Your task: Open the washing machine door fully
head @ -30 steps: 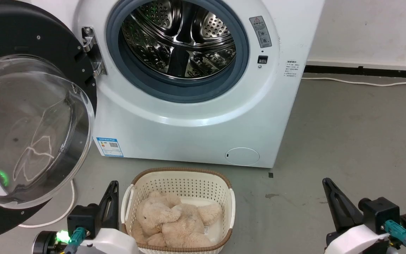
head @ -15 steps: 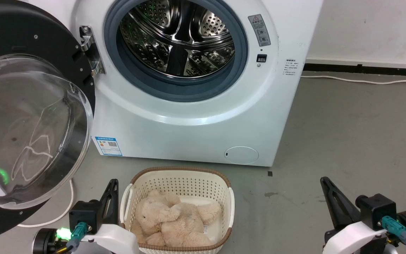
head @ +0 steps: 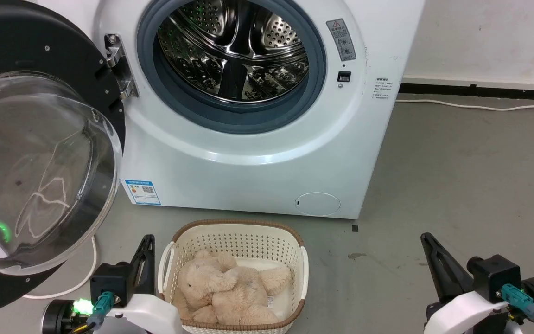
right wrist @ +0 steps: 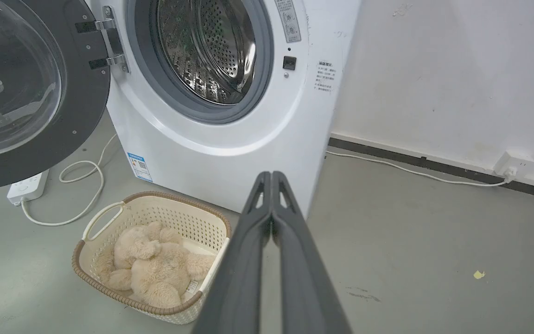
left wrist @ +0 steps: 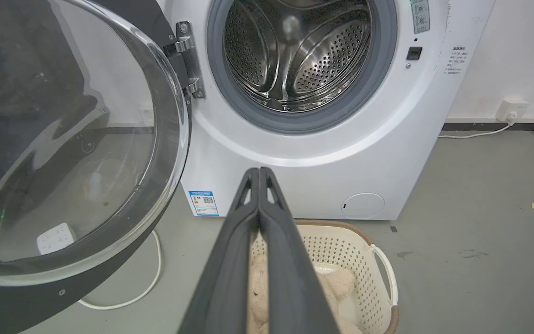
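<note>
The washing machine door (head: 30,153) (left wrist: 58,139) (right wrist: 26,93) stands swung wide to the left on its metal hinge (head: 118,67), its black ring and clear glass bowl facing outward. The steel drum (head: 234,51) lies exposed inside the grey rubber ring. My left gripper (head: 149,241) (left wrist: 259,170) is shut and empty, low at the bottom left, just right of the door's lower rim and apart from it. At the bottom right my right gripper (head: 427,239) (right wrist: 271,174) is also shut on nothing, far from the door.
A cream basket (head: 299,260) holding a beige plush toy (head: 230,287) sits on the grey floor before the white machine (head: 248,176). A white cable (head: 81,278) and power strip (right wrist: 26,188) lie under the door. Another cable (head: 480,109) runs along the wall.
The whole head view shifted slightly between one second ago and half a second ago, so the camera moved. Door and grippers keep their places.
</note>
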